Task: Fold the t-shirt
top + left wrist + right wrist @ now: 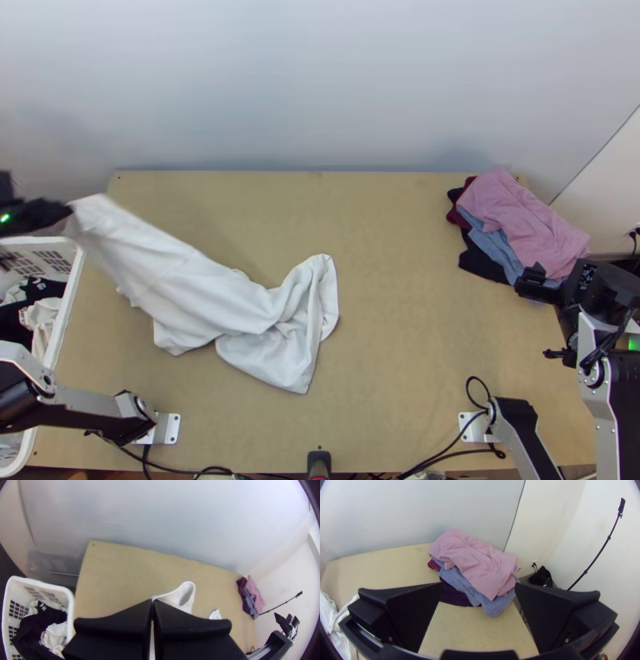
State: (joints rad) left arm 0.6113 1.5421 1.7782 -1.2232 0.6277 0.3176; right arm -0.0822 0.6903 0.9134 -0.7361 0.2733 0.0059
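Observation:
My left gripper (67, 213) is at the table's far left, above the basket's back end, shut on one end of the white t-shirt (216, 296). From there the cloth slants down to the table, where the rest lies bunched left of the middle. In the left wrist view the fingers of the left gripper (152, 602) meet on the white cloth (185, 595). My right gripper (544, 290) stands at the right, by the near end of the clothes pile; in the right wrist view the right gripper (478, 588) is open with nothing between its fingers.
A pile of clothes, with a pink one (512, 212) on top, lies at the table's back right corner. A white basket (70, 308) with dark and white clothes stands at the left edge. Cables (448, 436) run along the near edge.

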